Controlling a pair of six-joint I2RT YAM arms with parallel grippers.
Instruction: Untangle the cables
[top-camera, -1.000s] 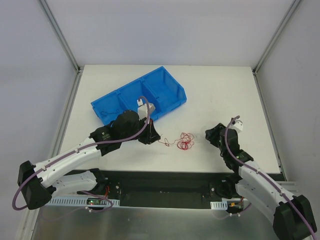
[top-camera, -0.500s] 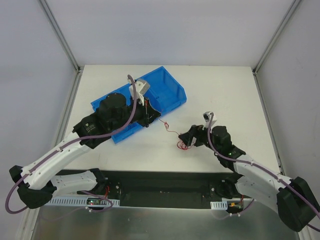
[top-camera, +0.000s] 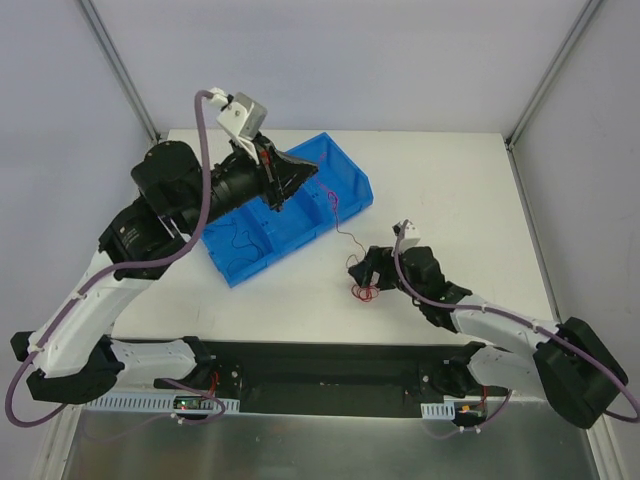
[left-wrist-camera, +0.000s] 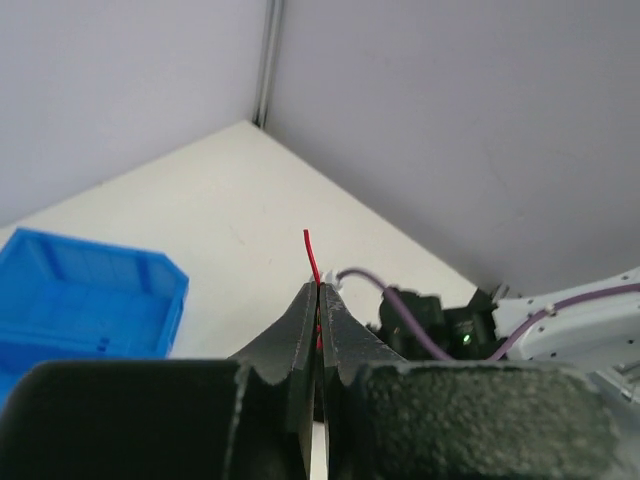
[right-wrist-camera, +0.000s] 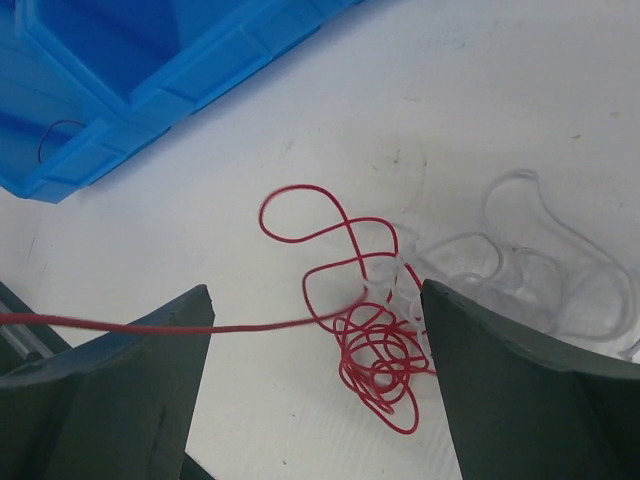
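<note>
The left end effector (left-wrist-camera: 318, 300) hangs high by the blue bin (top-camera: 352, 190), pinched closed on one end of the red wire (right-wrist-camera: 375, 360), which runs in a wavy line down to its tangle on the surface (top-camera: 450, 180). The right end effector (right-wrist-camera: 312, 310) stands open, straddling that tangle. The white wire (right-wrist-camera: 545, 265) lies touching it.

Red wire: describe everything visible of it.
The red wire is hair-thin and glossy. One end is pinched in the shut left gripper, high over the blue bin, with a short tip poking out past the fingertips. From there a bent stretch with a small looped snarl partway runs down to a knot of curly loops lying on the table, between the fingers of the open right gripper. The loops overlap a white wire beside them.
</note>
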